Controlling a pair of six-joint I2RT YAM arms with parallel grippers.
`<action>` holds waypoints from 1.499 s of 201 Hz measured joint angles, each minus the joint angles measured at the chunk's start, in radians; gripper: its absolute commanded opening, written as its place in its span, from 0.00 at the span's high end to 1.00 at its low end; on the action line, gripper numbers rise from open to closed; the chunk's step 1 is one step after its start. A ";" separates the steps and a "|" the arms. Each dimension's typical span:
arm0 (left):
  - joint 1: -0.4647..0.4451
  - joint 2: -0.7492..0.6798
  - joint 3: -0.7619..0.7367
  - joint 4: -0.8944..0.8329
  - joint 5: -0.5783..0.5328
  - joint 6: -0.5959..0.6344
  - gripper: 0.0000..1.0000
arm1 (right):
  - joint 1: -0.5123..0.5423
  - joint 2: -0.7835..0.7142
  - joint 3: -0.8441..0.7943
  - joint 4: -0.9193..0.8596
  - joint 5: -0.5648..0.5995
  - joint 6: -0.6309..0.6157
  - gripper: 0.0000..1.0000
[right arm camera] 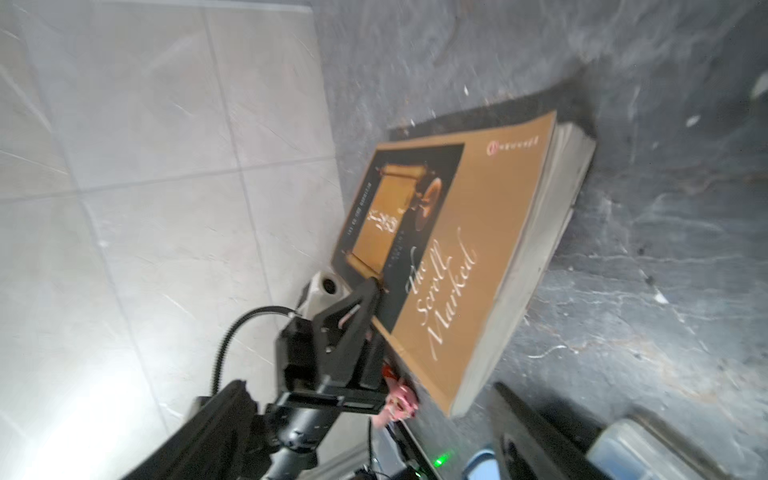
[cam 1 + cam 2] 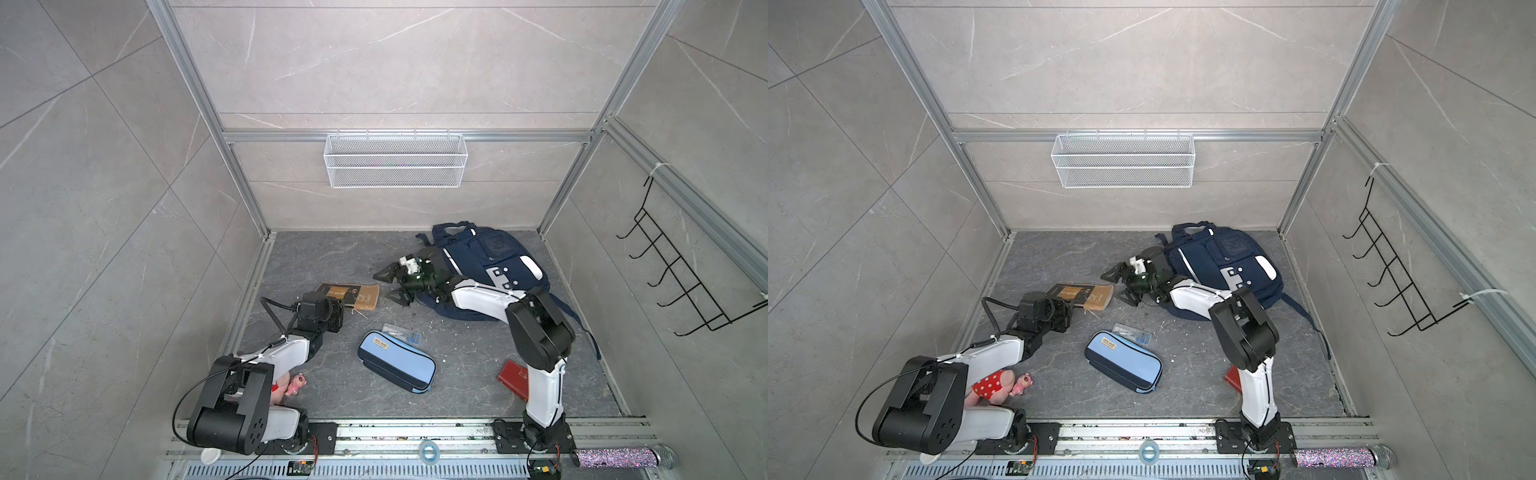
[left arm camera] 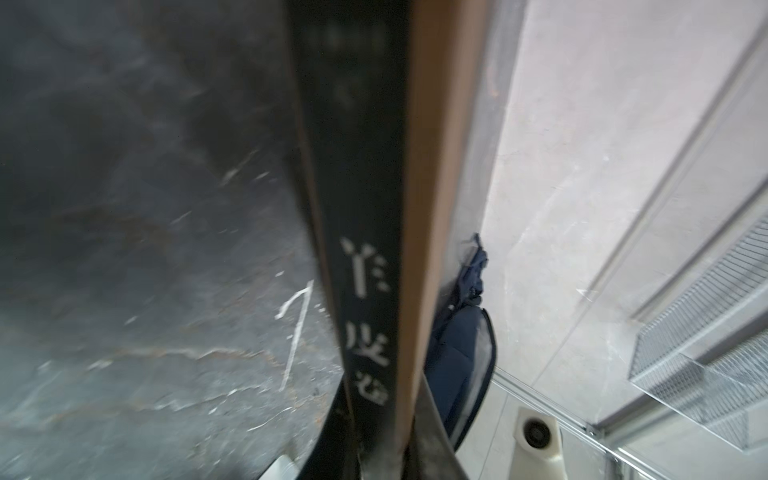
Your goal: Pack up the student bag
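One book (image 2: 357, 296) is gripped by the left hand (image 1: 375, 289); the right hand (image 2: 390, 284) is open; the bag (image 2: 494, 253) looks unpacked.

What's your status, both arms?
Left gripper shut on book. Right gripper open, empty, at student bag edge. Pencil case mid-floor, not blocking.

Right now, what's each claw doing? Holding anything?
left claw: closed on the edge of the brown book.
right claw: open, holding nothing.
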 measured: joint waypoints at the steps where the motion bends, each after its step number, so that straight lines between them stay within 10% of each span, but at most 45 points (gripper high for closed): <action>1: 0.002 0.000 0.002 0.001 0.002 0.002 1.00 | -0.003 -0.005 0.000 0.001 0.000 0.002 0.07; 237: -0.094 0.137 0.212 0.421 0.157 0.034 1.00 | 0.005 0.085 -0.043 0.442 0.155 0.470 0.03; 259: -0.100 0.137 0.211 0.422 0.158 0.032 1.00 | 0.005 0.092 -0.068 0.477 0.175 0.491 0.19; 301: -0.100 0.089 0.202 0.309 0.173 0.051 1.00 | -0.003 0.103 -0.082 0.550 0.202 0.516 0.83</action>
